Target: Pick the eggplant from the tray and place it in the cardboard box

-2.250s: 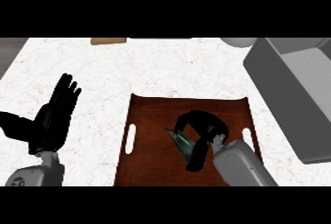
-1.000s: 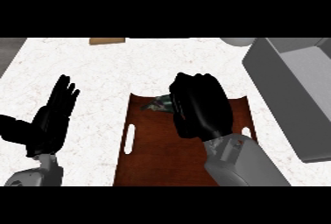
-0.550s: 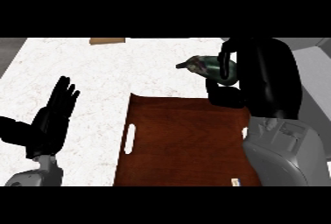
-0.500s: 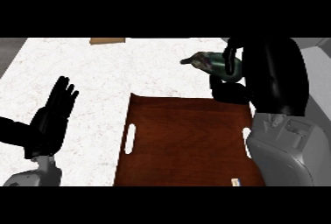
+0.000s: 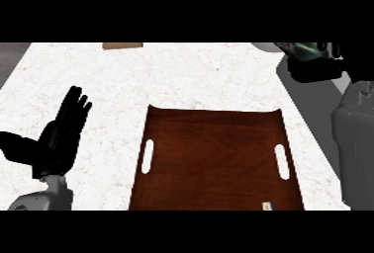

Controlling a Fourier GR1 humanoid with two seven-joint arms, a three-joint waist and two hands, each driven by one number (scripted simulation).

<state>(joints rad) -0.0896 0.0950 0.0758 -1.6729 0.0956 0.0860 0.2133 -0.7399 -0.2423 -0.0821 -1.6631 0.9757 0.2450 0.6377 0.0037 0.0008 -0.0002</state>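
Note:
The eggplant shows only as a dark piece with a greenish cap at the upper right, held above the far-left part of the grey cardboard box. My right hand is shut on it, and its curled fingers hide most of it. The brown wooden tray with two slot handles lies in the middle of the counter with only something small and light on it, near its near-right edge. At the left, my left hand rests open over the counter, fingers pointing up.
A small tan object lies at the counter's far edge. My right forearm runs down the right side and covers much of the box. White marbled counter surrounds the tray.
My right hand has lifted the eggplant off the tray and carried it up and to the right, over the box. The left hand has stayed in place.

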